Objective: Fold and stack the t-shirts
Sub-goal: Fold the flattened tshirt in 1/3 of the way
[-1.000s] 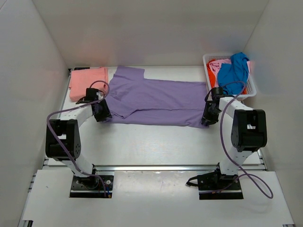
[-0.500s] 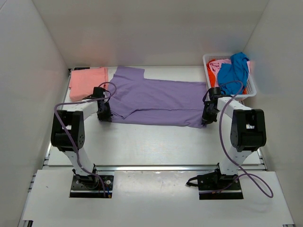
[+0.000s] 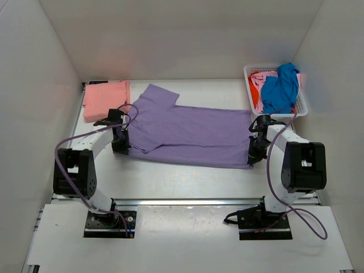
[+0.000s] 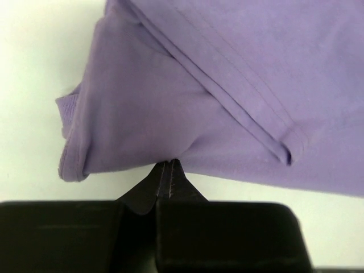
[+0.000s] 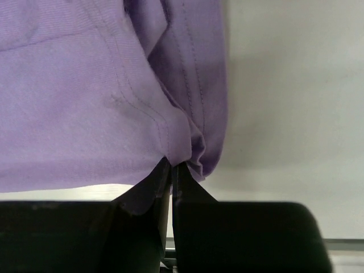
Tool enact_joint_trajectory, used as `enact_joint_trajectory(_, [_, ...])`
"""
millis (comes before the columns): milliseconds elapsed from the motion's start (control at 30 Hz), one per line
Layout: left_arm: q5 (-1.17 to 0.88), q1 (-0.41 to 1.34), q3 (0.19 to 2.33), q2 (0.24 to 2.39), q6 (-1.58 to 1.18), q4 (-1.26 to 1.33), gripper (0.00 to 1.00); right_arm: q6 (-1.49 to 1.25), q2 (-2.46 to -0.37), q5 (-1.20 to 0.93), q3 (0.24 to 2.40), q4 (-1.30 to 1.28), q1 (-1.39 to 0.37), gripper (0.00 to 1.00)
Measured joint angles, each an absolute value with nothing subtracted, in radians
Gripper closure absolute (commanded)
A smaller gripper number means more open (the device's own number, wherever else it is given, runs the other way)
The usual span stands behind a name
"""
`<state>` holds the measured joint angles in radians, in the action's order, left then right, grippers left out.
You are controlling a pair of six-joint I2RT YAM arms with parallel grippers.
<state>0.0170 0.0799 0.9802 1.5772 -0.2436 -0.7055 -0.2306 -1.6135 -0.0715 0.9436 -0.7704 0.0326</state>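
Lavender-purple soft cloth t-shirt point(image 3: 187, 132) laid lengthwise across the middle of the white table point(image 3: 187, 182), collar end to the left, hem end to the right, one short sleeve pointing toward the far left. Doubled over along its length, a folded edge running left to right across the top layer.

Near left corner pinched by the left gripper point(image 3: 120, 147): in the left wrist view, black fingertips pressed together on the cloth edge close to the ribbed collar, a stitched sleeve hem lying diagonally beyond.

Near right corner pinched by the right gripper point(image 3: 253, 157): fingers closed on the double-stitched hem, cloth bunched into small creases right at the tips.

Both gripped corners low over the table; impossible to tell whether lifted off the surface or resting on it.

Salmon-pink folded t-shirt point(image 3: 105, 99) flat in the far left corner, near the purple sleeve and apart from it.

White plastic lattice basket point(image 3: 248, 73) in the far right corner, apart from the purple shirt. Inside, a crumpled bright blue t-shirt point(image 3: 280, 88) on top, spilling over the right rim, with an orange-red t-shirt point(image 3: 259, 84) and a pink t-shirt point(image 3: 269, 74) showing on the left side.
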Motion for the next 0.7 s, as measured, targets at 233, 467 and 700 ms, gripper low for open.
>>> enact_joint_trajectory(233, [-0.007,0.112,0.862,1.4,-0.218,-0.778,1.0,-0.205,-1.608,-0.056,0.921,-0.814,0.049,1.0])
enact_joint_trajectory(467, [-0.013,0.161,0.846,1.271,-0.211,-0.836,0.66,-0.202,-1.597,-0.025,0.921,-0.857,0.076,1.0])
enact_joint_trajectory(700, [-0.023,0.12,0.881,1.271,-0.191,-0.891,0.55,-0.205,-1.537,0.012,0.933,-0.904,0.1,0.68])
